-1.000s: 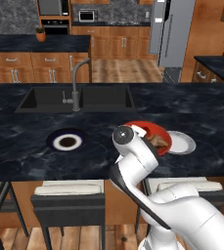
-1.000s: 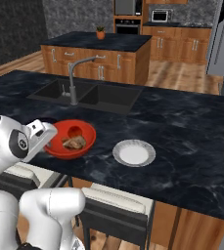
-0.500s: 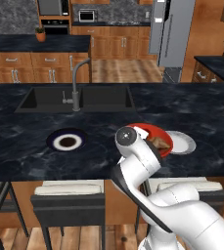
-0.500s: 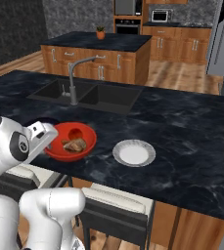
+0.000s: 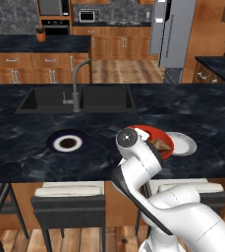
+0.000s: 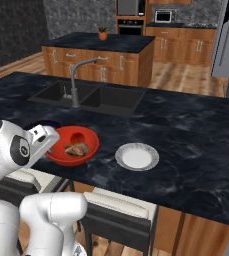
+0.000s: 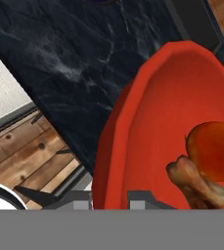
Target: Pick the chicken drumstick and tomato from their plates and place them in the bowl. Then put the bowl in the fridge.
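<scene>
Food loaded, bowl gripped at its rim — the fridge leg is outstanding.

The chicken drumstick (image 7: 201, 183) and the tomato (image 7: 212, 151) both lie inside the red bowl (image 6: 72, 145), touching each other; the navy-rimmed plate (image 5: 67, 142) and the plain white plate (image 6: 137, 156) stand bare on the dark counter (image 6: 186, 135), so the loading step is judged complete. The gripper (image 7: 109, 197) sits at the bowl's near rim with its fingers drawn together on that rim, as the hand view shows. The bowl is held up in the air above the counter, just beside the white plate. What remains, by my judgement, is the carry to the grey fridge (image 5: 172, 32), which stands well apart across the kitchen. No brand, label or legible writing found on any item.
</scene>
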Motion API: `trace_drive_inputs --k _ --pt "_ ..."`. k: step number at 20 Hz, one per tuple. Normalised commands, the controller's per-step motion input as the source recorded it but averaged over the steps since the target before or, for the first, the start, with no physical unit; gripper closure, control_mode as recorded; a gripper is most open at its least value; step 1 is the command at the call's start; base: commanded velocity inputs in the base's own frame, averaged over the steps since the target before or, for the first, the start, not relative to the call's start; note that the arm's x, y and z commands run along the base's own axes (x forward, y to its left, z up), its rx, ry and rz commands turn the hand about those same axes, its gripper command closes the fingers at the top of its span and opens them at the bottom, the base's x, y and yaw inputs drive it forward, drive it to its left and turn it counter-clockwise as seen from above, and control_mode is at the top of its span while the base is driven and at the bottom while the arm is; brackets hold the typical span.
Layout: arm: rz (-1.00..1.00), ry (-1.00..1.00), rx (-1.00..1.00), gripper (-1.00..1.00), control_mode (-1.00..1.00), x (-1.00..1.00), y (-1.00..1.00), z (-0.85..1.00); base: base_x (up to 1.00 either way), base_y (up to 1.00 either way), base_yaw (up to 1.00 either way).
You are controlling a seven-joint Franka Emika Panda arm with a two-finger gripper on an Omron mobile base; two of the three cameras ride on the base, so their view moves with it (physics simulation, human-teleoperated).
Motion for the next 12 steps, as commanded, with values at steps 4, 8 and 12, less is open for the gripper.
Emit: trace_drive_inputs --k 4,8,12 --pt "0.00 0.00 0.00 1.00 1.00 0.00 0.00 0.00 -0.26 0.01 0.03" --pt "0.00 0.00 0.00 1.00 1.00 0.00 0.00 0.00 -0.76 0.00 0.01" --pt "0.00 0.00 0.00 1.00 1.00 0.00 0.00 0.00 -0.26 0.55 0.09"
